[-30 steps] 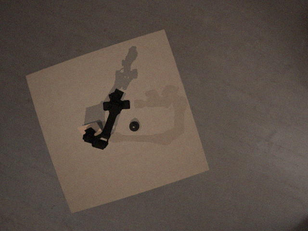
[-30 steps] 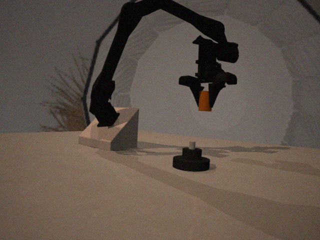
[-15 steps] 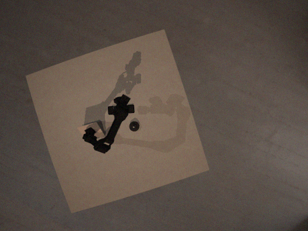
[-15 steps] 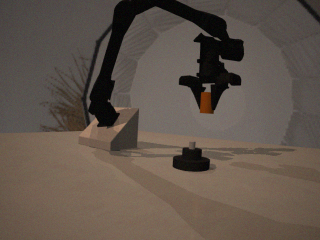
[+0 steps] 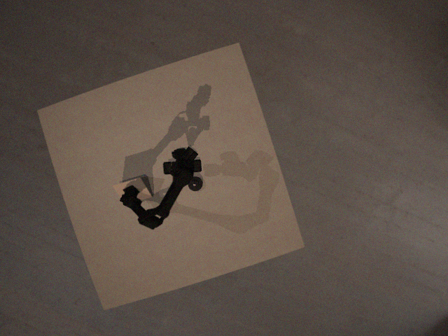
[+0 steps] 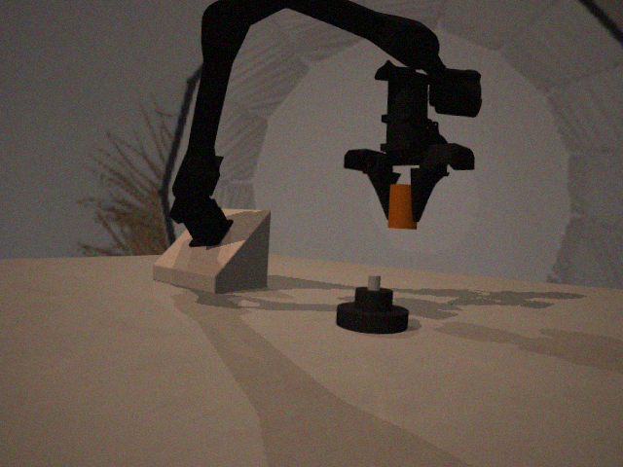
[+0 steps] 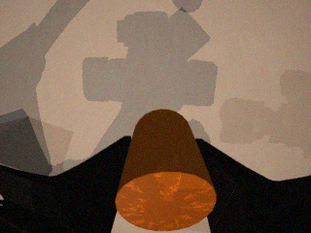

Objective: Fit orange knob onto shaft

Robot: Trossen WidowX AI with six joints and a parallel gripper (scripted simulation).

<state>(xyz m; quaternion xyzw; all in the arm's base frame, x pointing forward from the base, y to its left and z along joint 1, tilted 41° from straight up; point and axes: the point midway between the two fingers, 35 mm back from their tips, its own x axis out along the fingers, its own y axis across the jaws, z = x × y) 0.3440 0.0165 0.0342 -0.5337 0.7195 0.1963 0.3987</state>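
Note:
My gripper (image 5: 183, 166) (image 6: 402, 216) (image 7: 162, 144) points down and is shut on the orange knob (image 6: 401, 204) (image 7: 162, 150). The knob hangs upright between the fingertips, high above the table, with its wider end down in the exterior view. Its hole and the hole's flat side are hidden. The round black pedestal (image 5: 199, 187) (image 6: 372, 320) stands on the table, with the silver shaft (image 5: 194, 185) (image 6: 374, 282) upright in its middle. The knob is clear of the shaft. In the top view my gripper lies up and left of the pedestal. The shaft's flat side cannot be made out.
The arm stands on a pale wedge-shaped base (image 6: 242, 266), left of the pedestal in the exterior view. The square tabletop (image 5: 224, 260) (image 6: 91, 381) carries broad shadows of the arm. The shadows also cross the surface below the knob in the wrist view.

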